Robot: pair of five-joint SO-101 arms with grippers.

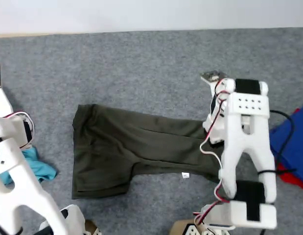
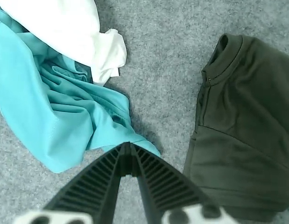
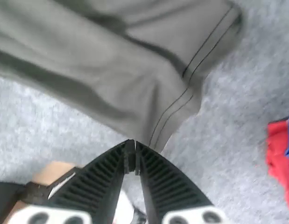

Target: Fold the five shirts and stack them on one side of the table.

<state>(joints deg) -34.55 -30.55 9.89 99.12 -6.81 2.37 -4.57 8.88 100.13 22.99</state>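
Note:
A dark olive shirt (image 1: 131, 147) lies spread across the middle of the grey table (image 1: 141, 58), its collar end toward the left arm. My right gripper (image 3: 131, 147) is shut above a corner of its hem (image 3: 172, 116), at the end of the shirt under the right arm (image 1: 244, 132). My left gripper (image 2: 130, 151) is shut with nothing in it, its tips just above the edge of a crumpled teal shirt (image 2: 51, 107). A white shirt (image 2: 65, 28) lies bunched on the teal one. The olive shirt's collar (image 2: 219, 56) is a little way off to the side.
A blue shirt (image 1: 288, 142) and a red shirt (image 1: 295, 176) lie in a heap at the table's right edge. The teal shirt (image 1: 36, 166) sits at the left edge beside the left arm (image 1: 14, 186). A brown cardboard piece (image 1: 183, 227) shows near the front.

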